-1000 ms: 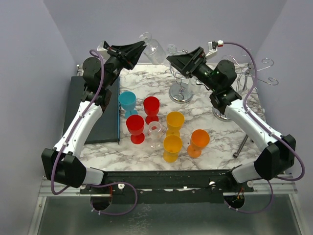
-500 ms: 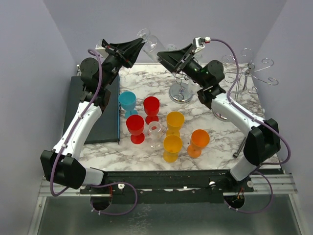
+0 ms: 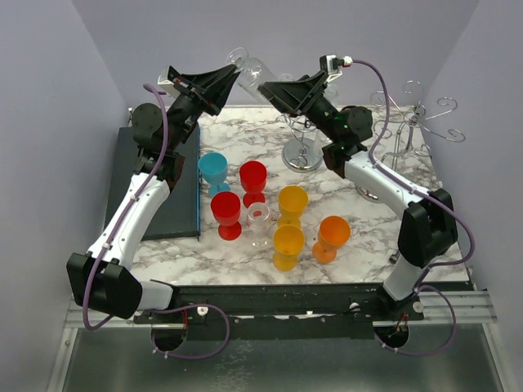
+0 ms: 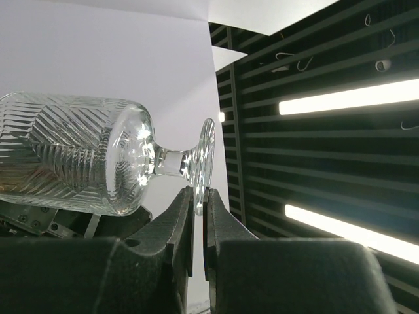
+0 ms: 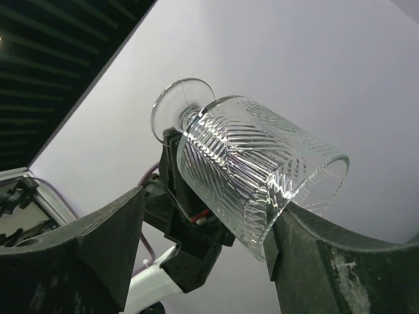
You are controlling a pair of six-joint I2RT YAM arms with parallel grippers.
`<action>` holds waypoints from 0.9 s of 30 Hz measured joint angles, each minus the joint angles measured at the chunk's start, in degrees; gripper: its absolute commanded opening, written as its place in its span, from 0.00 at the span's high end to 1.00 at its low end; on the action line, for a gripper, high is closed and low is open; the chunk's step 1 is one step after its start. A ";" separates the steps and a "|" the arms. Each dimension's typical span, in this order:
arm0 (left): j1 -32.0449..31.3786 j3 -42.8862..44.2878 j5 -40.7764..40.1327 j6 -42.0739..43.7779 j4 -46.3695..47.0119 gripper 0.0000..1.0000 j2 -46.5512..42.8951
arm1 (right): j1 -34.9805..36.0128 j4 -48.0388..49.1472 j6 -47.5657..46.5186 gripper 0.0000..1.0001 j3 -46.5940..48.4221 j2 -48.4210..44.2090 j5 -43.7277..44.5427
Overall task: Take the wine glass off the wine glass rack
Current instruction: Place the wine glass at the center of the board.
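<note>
High above the far edge of the marbled table (image 3: 245, 135), the clear ribbed-glass wine glass (image 3: 252, 70) is held sideways, well clear of the chrome wire rack (image 3: 303, 153). Its foot is pinched by the closed left gripper (image 4: 198, 194). Within the last second the right gripper (image 5: 206, 212) has been swung up around the bowl, jaws still apart but narrowing; a handover seems intended.
</note>
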 measured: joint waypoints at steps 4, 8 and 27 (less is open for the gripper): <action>-0.04 -1.27 -0.02 -0.74 2.51 1.00 -0.44 | 0.09 2.05 0.59 0.44 1.18 1.05 0.04; -0.07 -3.10 -0.17 -1.01 4.98 1.00 -1.44 | 0.42 2.99 0.94 0.74 2.25 2.54 0.02; 0.26 -11.56 0.28 -0.52 11.15 0.10 -2.47 | 0.98 -20.96 -13.88 0.99 -1.14 -10.60 8.46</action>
